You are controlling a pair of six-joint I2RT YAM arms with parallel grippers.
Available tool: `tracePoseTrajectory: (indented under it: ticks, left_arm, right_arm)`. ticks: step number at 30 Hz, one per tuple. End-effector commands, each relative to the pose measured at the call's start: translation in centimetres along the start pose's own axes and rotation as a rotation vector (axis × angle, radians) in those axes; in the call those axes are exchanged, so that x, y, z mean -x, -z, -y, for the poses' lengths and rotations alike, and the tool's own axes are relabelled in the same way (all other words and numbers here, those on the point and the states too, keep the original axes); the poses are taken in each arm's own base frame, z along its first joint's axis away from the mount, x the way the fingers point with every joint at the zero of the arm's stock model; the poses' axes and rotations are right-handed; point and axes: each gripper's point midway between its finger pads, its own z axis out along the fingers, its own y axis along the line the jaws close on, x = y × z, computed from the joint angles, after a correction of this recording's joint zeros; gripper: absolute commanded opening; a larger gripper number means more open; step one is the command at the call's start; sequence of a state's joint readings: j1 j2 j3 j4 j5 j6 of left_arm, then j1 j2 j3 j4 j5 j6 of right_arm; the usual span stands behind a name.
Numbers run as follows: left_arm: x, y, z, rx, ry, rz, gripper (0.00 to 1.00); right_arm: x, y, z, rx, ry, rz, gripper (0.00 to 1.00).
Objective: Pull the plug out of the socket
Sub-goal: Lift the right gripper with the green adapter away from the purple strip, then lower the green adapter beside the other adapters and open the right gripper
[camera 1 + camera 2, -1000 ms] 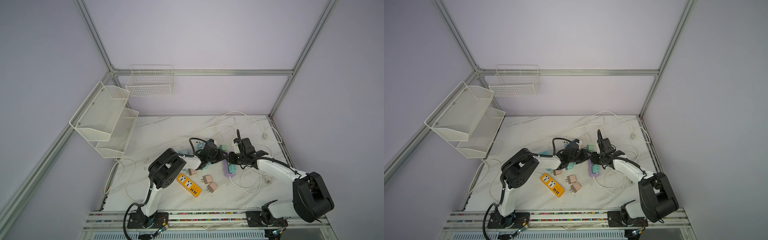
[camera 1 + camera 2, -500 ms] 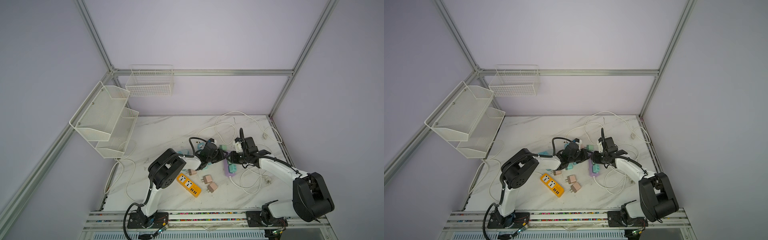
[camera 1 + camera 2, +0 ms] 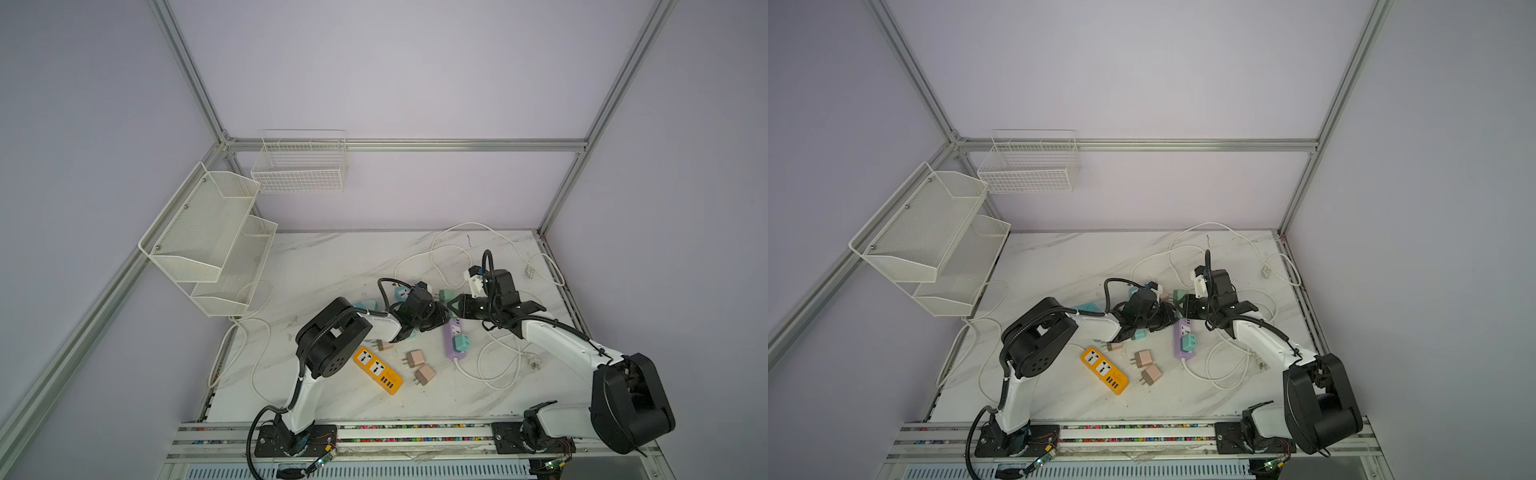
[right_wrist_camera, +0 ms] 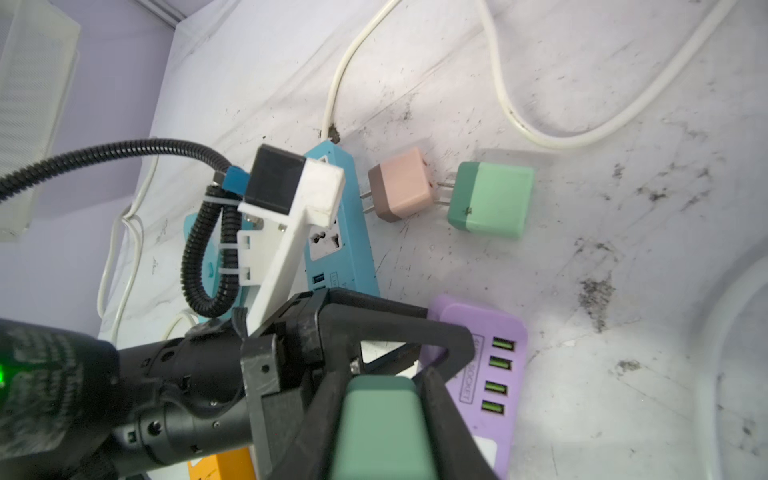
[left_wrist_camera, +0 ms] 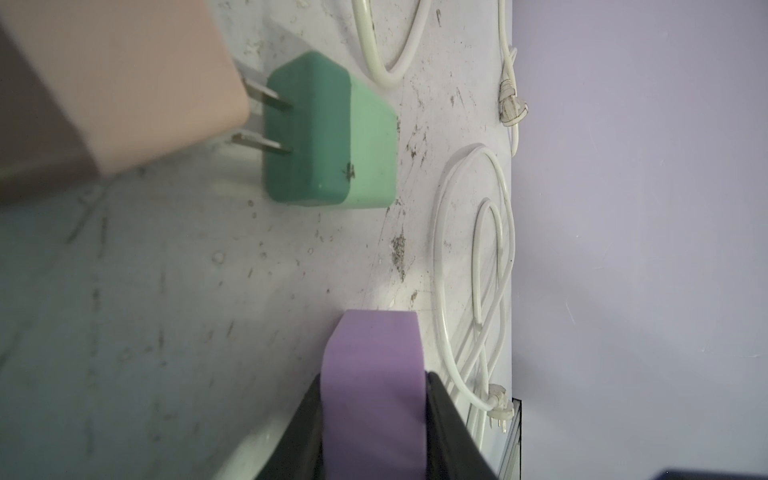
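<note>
Marble table (image 3: 332, 266): left hand (image 5: 374, 386) clamps purple strip (image 5: 374, 345), right hand (image 4: 380, 386) green plug (image 4: 382, 424); wrist views reveal grips.

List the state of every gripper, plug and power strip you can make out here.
left gripper, shut on purple power strip.
right gripper, shut on green plug, held clear of the strip.
second green plug, plugged into the purple power strip.
orange power strip, no plugs in it.
loose green plug, lying unplugged.
pink plug, unplugged beside it.

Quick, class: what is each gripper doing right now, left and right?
Left gripper: closed on the purple power strip.
Right gripper: closed on a green plug.
</note>
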State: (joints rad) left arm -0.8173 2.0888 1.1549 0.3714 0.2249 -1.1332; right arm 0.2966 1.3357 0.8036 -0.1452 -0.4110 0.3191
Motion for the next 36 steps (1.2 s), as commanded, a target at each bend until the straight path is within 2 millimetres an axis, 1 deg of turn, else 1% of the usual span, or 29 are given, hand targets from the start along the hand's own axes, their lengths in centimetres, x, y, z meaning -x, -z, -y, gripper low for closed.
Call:
tracePoseTrajectory:
  ticks: [1, 4, 6, 8, 10, 13, 15, 17, 21, 23, 25, 30, 32, 36]
  left_arm:
    - [-1.7, -0.3, -1.6, 0.063, -0.049, -0.056, 0.00]
    - [-1.3, -0.4, -0.9, 0.044, -0.046, -0.054, 0.00]
    - [-1.0, -0.3, -0.1, 0.024, -0.038, -0.045, 0.00]
    - [-0.6, -0.2, 0.6, 0.003, -0.021, -0.031, 0.00]
    - [-0.4, 0.0, 1.4, -0.016, -0.014, -0.022, 0.00]
    - [0.0, 0.3, 1.8, -0.019, -0.006, -0.005, 0.00]
    - [0.2, 0.4, 2.0, -0.024, -0.006, 0.003, 0.00]
    - [0.2, 0.4, 2.2, -0.026, -0.010, 0.001, 0.00]
    - [0.3, 0.1, 2.3, -0.036, -0.008, -0.003, 0.00]
    - [0.2, 0.1, 2.4, -0.039, -0.008, -0.003, 0.00]
    - [0.3, 0.2, 2.5, -0.039, -0.007, 0.002, 0.00]
    - [0.7, 0.3, 2.8, -0.042, -0.009, 0.010, 0.00]
    - [0.7, 0.3, 2.9, -0.040, -0.010, 0.013, 0.00]
    - [0.8, 0.2, 2.9, -0.041, -0.012, 0.015, 0.00]
  right_arm:
    - [1.6, 1.9, 1.0, 0.017, -0.051, 0.063, 0.00]
    - [2.6, 2.7, 2.8, -0.018, -0.103, 0.106, 0.00]
    - [3.2, 2.5, 4.4, -0.039, -0.158, 0.130, 0.00]
    - [3.8, 1.5, 5.9, -0.046, -0.225, 0.143, 0.00]
    - [4.2, 0.1, 6.5, -0.028, -0.265, 0.135, 0.00]
    - [4.7, -1.6, 8.0, -0.018, -0.319, 0.142, 0.00]
    - [5.1, -2.5, 9.2, -0.041, -0.318, 0.138, 0.00]
    - [5.5, -3.2, 9.9, -0.055, -0.314, 0.139, 0.00]
    - [4.9, -5.7, 10.3, 0.016, -0.356, 0.077, 0.00]
    - [4.7, -6.3, 11.0, -0.002, -0.361, 0.078, 0.00]
    - [4.3, -6.4, 11.8, -0.033, -0.360, 0.079, 0.00]
    - [3.2, -6.9, 12.9, -0.060, -0.364, 0.056, 0.00]
    - [2.9, -6.8, 13.0, -0.070, -0.361, 0.055, 0.04]
    - [2.8, -6.2, 13.7, -0.124, -0.367, 0.069, 0.16]
